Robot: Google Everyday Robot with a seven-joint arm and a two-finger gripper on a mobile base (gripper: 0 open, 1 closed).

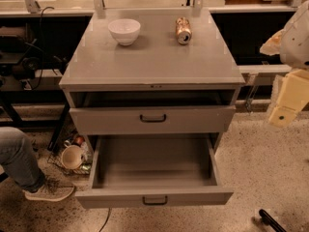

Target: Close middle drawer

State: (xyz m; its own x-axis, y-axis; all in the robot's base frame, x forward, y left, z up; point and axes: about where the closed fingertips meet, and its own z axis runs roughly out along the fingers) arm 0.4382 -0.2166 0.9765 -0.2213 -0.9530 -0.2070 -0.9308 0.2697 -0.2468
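Note:
The middle drawer (153, 166) is pulled far out of the grey cabinet (154, 62). Its long box is empty, and its low front panel carries a small black bar handle (155, 200) near the bottom of the view. Above it, the drawer with the taller front (111, 121) and larger handle (153, 118) stands slightly out, with a dark gap over it. My gripper (284, 111) is cream-coloured and hangs at the right edge, off to the right of the cabinet at about the upper drawer's height. It touches nothing.
A white bowl (124, 31) and a can on its side (183, 30) sit on the cabinet top. A person's leg and shoe (46, 191) are at the lower left. A cup and clutter (72, 156) lie on the floor left of the open drawer. A black object (270, 221) lies at the bottom right.

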